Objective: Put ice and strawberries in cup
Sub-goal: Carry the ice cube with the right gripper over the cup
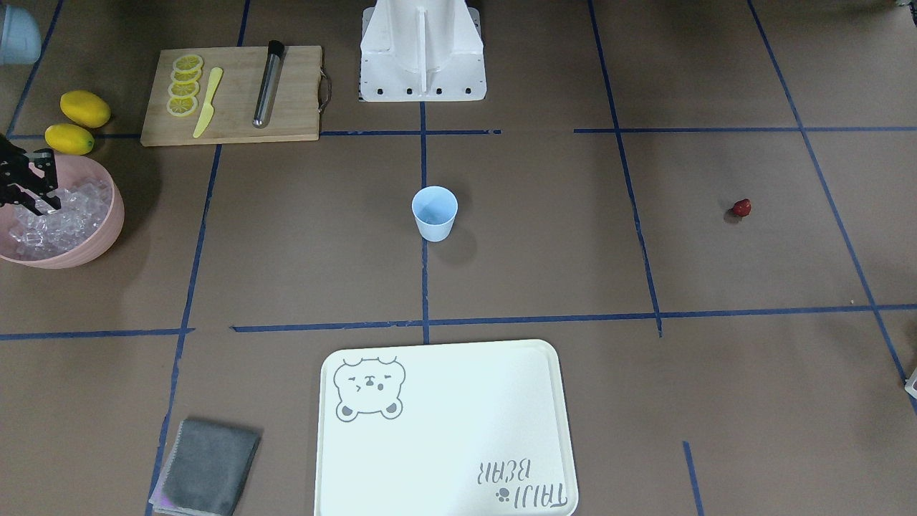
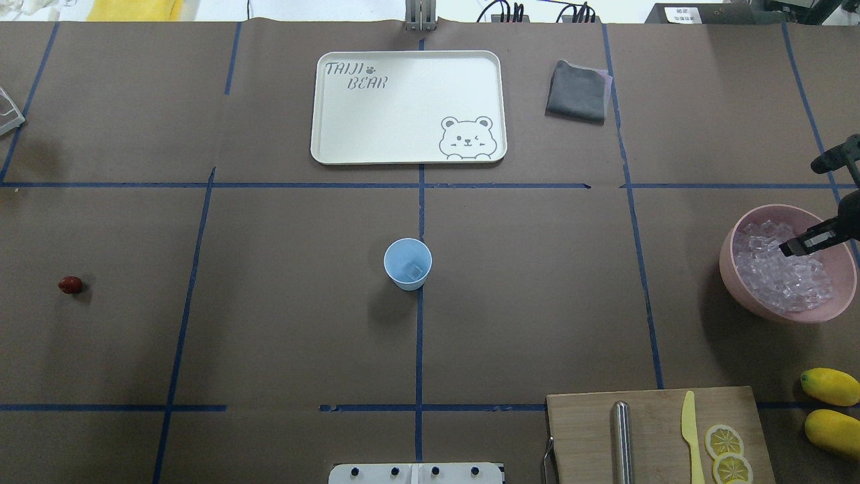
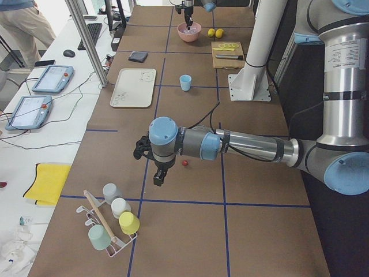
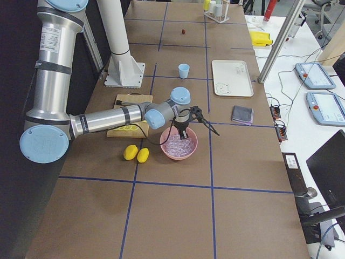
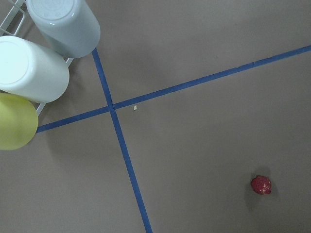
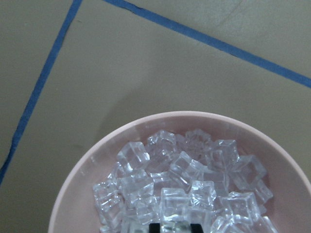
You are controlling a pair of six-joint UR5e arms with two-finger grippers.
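The pale blue cup [image 2: 407,263] stands at the table's middle with one ice cube [image 2: 416,271] in it. More ice [image 6: 180,184] fills the pink bowl [image 2: 729,252] at the robot's right. My right gripper [image 2: 803,245] reaches down into that ice. In the right wrist view its tips stand about one cube apart at the frame's bottom edge, and I cannot tell whether they clamp a cube. The strawberry [image 2: 70,285] lies alone on the robot's left; it also shows in the left wrist view [image 5: 261,185]. My left gripper [image 3: 158,178] hovers near it; I cannot tell its state.
A white bear tray [image 2: 403,134] and a grey cloth [image 2: 576,91] lie at the far side. A cutting board [image 2: 658,417] holds lemon slices, a yellow knife and a metal rod; two lemons [image 2: 830,386] lie beside it. A rack of cups [image 3: 112,222] stands beyond the strawberry.
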